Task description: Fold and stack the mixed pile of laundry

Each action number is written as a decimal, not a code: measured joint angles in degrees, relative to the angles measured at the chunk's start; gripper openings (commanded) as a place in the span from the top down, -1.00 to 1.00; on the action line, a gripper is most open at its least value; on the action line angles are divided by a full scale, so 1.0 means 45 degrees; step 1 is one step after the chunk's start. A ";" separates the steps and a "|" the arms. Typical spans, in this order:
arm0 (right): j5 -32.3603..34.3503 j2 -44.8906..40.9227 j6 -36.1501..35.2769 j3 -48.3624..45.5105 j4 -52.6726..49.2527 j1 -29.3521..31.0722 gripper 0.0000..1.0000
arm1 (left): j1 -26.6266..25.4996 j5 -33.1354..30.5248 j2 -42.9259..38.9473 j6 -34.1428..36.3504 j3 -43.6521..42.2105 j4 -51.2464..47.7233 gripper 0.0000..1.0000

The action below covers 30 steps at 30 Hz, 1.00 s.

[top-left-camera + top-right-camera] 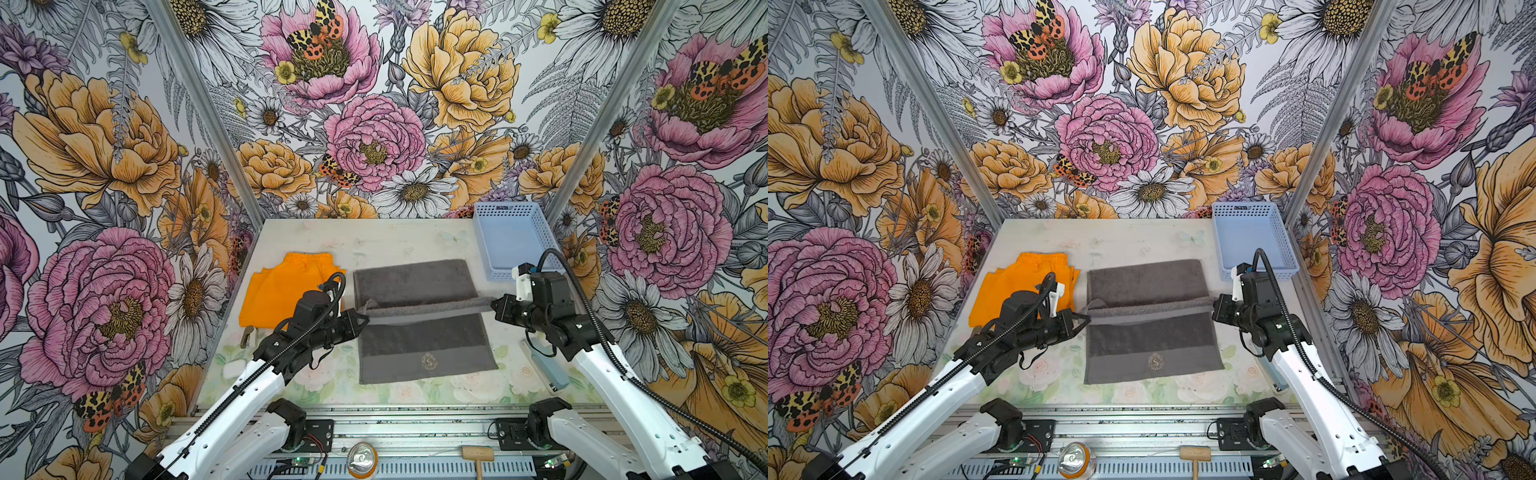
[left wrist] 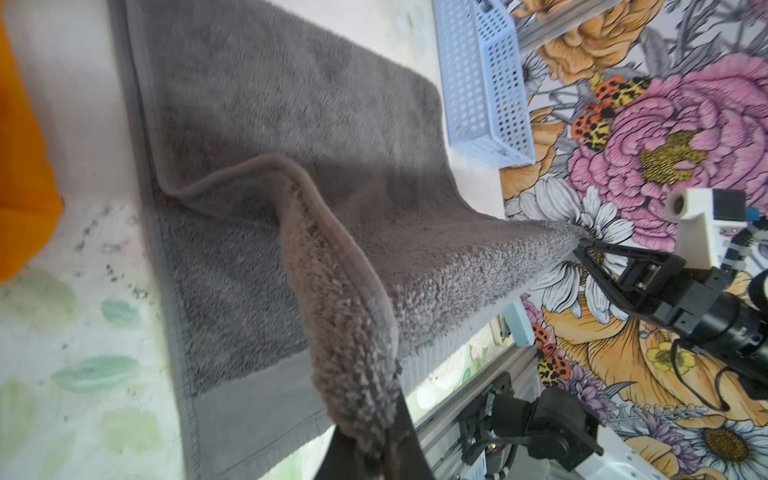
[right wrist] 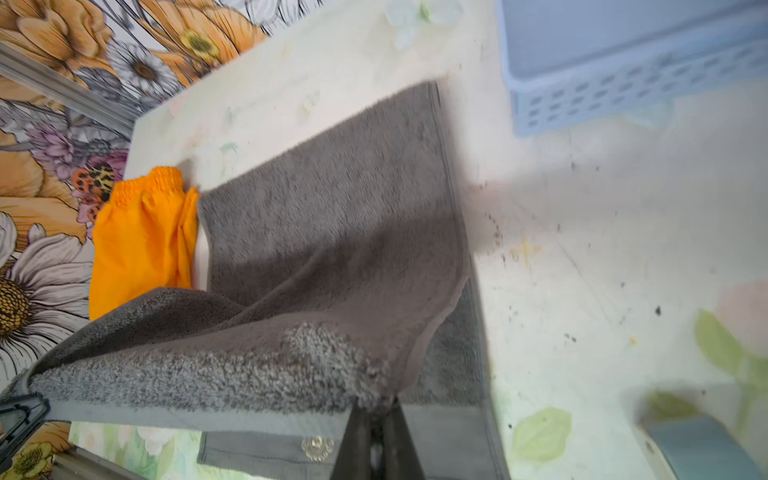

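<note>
At the near rail, a drinks can (image 1: 361,459) and a small wooden mallet (image 1: 478,455) sit in front of the counter (image 1: 395,245). A pale blue block (image 1: 548,372) lies at the counter's near right edge, apart from the cloth.

The towel (image 1: 419,345) is dark grey and lies at the centre of the counter in both top views. Its near half lies flat, with the gold emblem (image 1: 429,361) facing up close to the near edge. Across the middle of the towel, one bordered edge is raised off the cloth below and runs taut from left to right.

The left fingers (image 1: 365,319) are clenched on the left end of that raised edge. The left wrist view shows terry pinched between the fingers (image 2: 405,432).

The right fingers (image 1: 495,302) are clenched on the right end of the same edge. The right wrist view shows these fingers (image 3: 358,440) closed on the cloth.

Beyond the raised edge, the far part of the towel slopes down to the counter and ends in a straight far edge.

The shorts (image 1: 278,291) are bright orange and lie flat on the left of the counter, waistband toward the far side. They sit just beside the towel's left edge, with a narrow strip of bare counter between. The left arm hides their near right corner in both top views.

The basket (image 1: 507,208) is pale blue and perforated. It stands in the far right corner, near the towel's far right corner but not touching it.
</note>
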 measured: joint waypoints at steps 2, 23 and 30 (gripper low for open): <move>-0.0141 -0.0219 0.0340 -0.0525 -0.0165 0.0034 1.00 | -0.0393 -0.0024 -0.0364 -0.0384 -0.0525 -0.0253 1.00; 0.0476 0.2773 -0.0092 0.3793 -0.0321 0.0520 1.00 | 0.1413 -0.0083 0.1195 0.0204 0.2239 -0.1661 1.00; 0.0996 0.6897 -0.1996 0.8412 0.1821 0.0058 1.00 | 0.3361 0.0194 0.6377 0.3560 0.8393 -0.0918 1.00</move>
